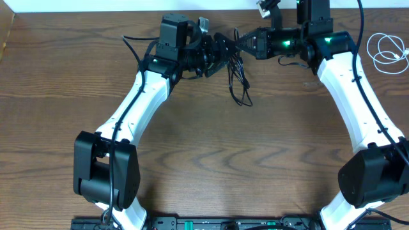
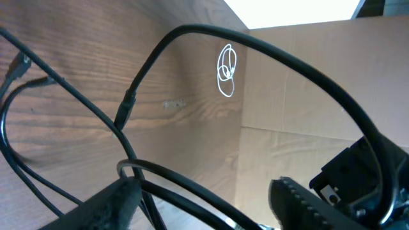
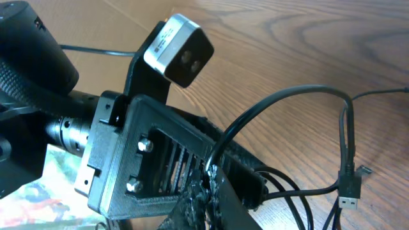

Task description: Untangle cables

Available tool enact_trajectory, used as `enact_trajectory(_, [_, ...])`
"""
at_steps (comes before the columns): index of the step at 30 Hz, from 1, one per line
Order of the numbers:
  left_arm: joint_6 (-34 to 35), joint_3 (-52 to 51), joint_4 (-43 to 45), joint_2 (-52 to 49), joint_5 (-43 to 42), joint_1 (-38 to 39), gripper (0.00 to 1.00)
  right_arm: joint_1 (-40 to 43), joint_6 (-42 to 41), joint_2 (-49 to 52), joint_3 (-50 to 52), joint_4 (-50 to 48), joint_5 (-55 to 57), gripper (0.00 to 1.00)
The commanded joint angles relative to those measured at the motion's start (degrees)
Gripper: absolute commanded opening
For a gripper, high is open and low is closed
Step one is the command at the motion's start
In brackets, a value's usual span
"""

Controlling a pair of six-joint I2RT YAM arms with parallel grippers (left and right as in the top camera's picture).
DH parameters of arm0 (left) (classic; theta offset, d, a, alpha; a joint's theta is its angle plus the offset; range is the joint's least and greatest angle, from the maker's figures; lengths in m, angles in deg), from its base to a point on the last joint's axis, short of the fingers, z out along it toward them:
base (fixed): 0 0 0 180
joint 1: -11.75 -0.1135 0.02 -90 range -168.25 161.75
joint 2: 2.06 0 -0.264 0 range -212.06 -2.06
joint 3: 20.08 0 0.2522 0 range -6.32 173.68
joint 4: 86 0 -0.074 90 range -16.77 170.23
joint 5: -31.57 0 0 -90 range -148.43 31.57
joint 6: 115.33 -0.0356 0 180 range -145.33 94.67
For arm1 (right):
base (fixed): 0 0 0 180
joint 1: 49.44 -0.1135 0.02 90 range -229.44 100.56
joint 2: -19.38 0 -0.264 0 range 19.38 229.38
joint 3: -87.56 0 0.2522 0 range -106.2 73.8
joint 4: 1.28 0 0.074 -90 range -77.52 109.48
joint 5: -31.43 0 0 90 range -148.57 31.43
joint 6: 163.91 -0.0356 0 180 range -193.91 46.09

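Observation:
The black cable (image 1: 241, 83) hangs in loose loops between both grippers at the back middle of the table. My right gripper (image 1: 243, 40) is shut on the black cable (image 3: 287, 96), which arcs out from its fingers (image 3: 208, 191); a small plug end (image 3: 349, 190) dangles to the right. My left gripper (image 1: 223, 46) faces it closely. Its jaws (image 2: 204, 207) stand apart, and black strands (image 2: 189, 199) run through the gap against the left finger. The white cable (image 1: 386, 51) lies coiled alone at the far right, also seen as the white cable (image 2: 225, 70) in the left wrist view.
Cardboard walls stand at the left and right sides of the wooden table (image 1: 204, 153). Both white arms angle in from the front corners. Thicker black arm wires run along the left arm (image 1: 137, 51). A colourful printed thing (image 3: 38, 198) shows at the lower left of the right wrist view.

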Motion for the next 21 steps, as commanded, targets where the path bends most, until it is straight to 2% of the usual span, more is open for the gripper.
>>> enact_trajectory(1, [1.6, -0.4, -0.4, -0.9, -0.2, 0.1, 0.62, 0.4, -0.2, -0.5, -0.5, -0.2, 0.5, 0.01])
enact_trajectory(2, [1.5, -0.4, -0.4, -0.9, -0.8, 0.1, 0.51, 0.5, -0.2, -0.5, -0.5, -0.2, 1.1, 0.01])
enact_trajectory(4, [1.1, -0.4, -0.4, -0.9, -1.2, 0.0, 0.35, 0.5, -0.2, -0.5, -0.5, 0.0, 2.8, 0.01])
enact_trajectory(11, [0.7, -0.4, -0.8, -0.9, -1.4, 0.0, 0.08, 1.6, -1.1, -0.5, -0.5, 1.2, 5.4, 0.01])
enact_trajectory(16, [0.7, -0.4, -0.8, -0.9, -1.4, 0.1, 0.08, 1.7, -1.1, -0.5, -0.6, 1.8, 5.4, 0.01])
enact_trajectory(18, [0.7, -0.4, -0.7, -1.0, -1.3, 0.3, 0.13, 1.7, -1.1, -0.5, -0.5, 1.8, 5.4, 0.01])
enact_trajectory(20, [0.5, -0.4, -0.8, -1.1, -0.8, 0.6, 0.22, 1.7, -1.2, -0.5, -0.5, 1.8, 5.4, 0.01])
enact_trajectory(21, [0.4, -0.4, -0.7, -1.3, -0.6, 0.9, 0.23, 1.7, -1.1, -0.5, -0.6, 1.8, 5.4, 0.01])
